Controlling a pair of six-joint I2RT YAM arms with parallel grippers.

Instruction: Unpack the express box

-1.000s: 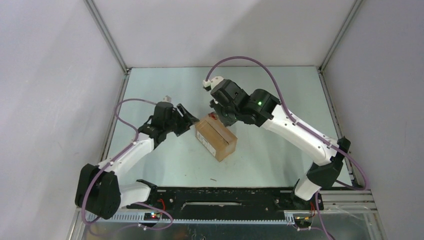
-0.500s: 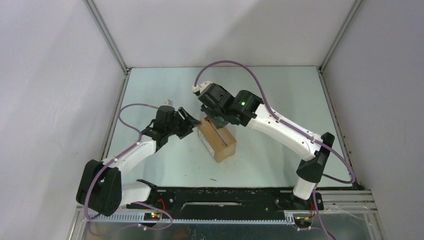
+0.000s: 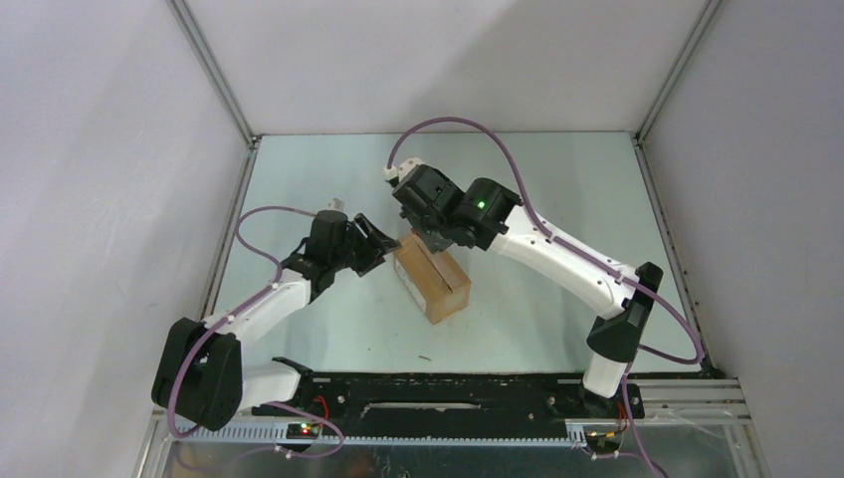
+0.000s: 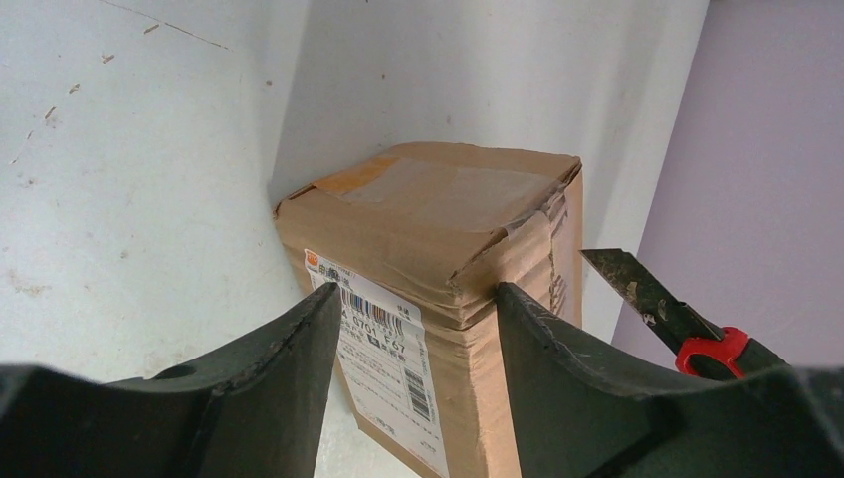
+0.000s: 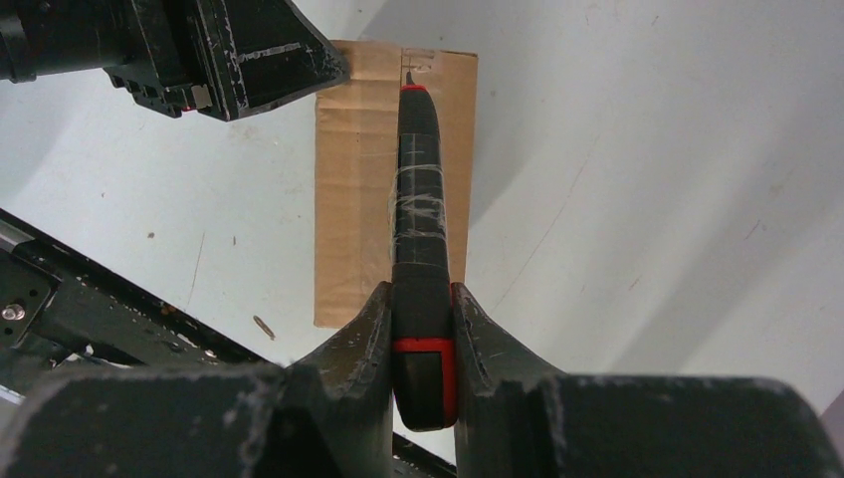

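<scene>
The express box (image 3: 435,281) is a small brown carton lying on the table between both arms. The left wrist view shows its taped flaps and white label (image 4: 383,339). My left gripper (image 3: 386,242) is open at the box's left end. Its fingers (image 4: 299,339) stand either side of the box's near corner, and I cannot tell if they touch it. My right gripper (image 5: 420,291) is shut on a red-and-black utility knife (image 5: 419,199). It holds the knife over the box top (image 5: 348,199), blade tip at the far end. The blade (image 4: 637,284) also shows in the left wrist view.
Grey enclosure walls with metal corner posts (image 3: 214,85) close in the table on three sides. A black rail (image 3: 448,393) runs along the near edge. A small scrap (image 3: 425,358) lies on the table in front of the box.
My right arm has moved a little to the left and kept the knife over the box's far end. My left gripper has moved a little closer to the box. The box has hardly moved.
</scene>
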